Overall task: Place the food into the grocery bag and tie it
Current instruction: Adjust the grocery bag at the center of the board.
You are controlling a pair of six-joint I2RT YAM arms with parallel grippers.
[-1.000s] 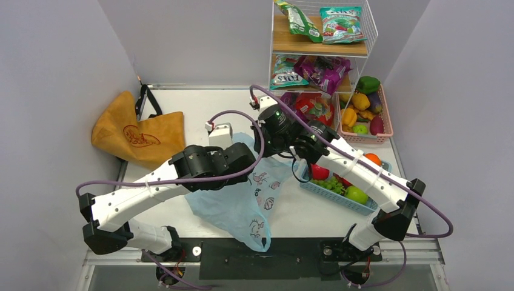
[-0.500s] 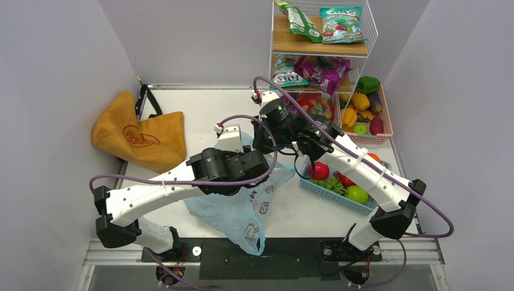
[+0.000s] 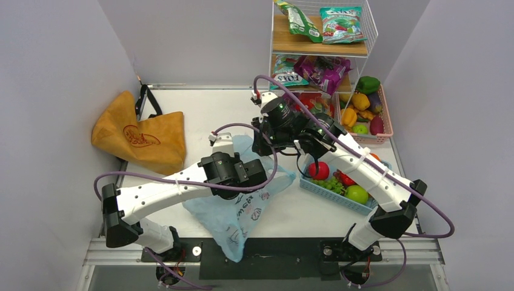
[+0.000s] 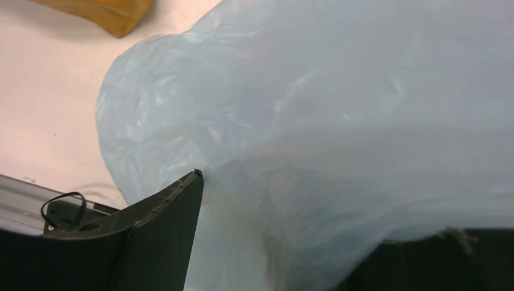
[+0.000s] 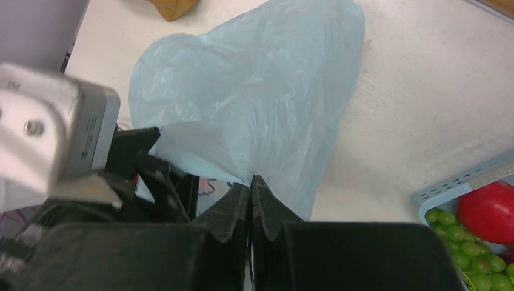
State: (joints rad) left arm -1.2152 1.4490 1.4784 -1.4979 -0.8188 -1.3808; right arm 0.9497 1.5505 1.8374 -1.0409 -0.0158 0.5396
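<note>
The light blue grocery bag [image 3: 239, 209] lies crumpled at mid-table, its lower end hanging over the near edge. My right gripper [image 5: 251, 180] is shut on a pinch of the bag's upper edge [image 5: 260, 109], lifting it. My left gripper [image 3: 257, 176] is open and pushed into the bag. In the left wrist view one finger [image 4: 163, 230] is bare, while the other shows darkly through the film [image 4: 303, 121] draped across the gap. Food sits in a blue basket [image 3: 327, 194] to the right: a red apple [image 3: 319, 170], green grapes [image 3: 331, 184] and a green apple [image 3: 357, 194].
A tan-orange tote [image 3: 140, 134] lies at the far left. A wire shelf rack [image 3: 321, 42] with snack packets stands at the back. Beside it a pink basket [image 3: 383, 134] holds peppers and other produce. The two arms come close together over the bag.
My left arm has swung right and its gripper has gone deeper into the bag. The bag's lower end has slid left. My right gripper keeps its pinch and has shifted slightly away.
</note>
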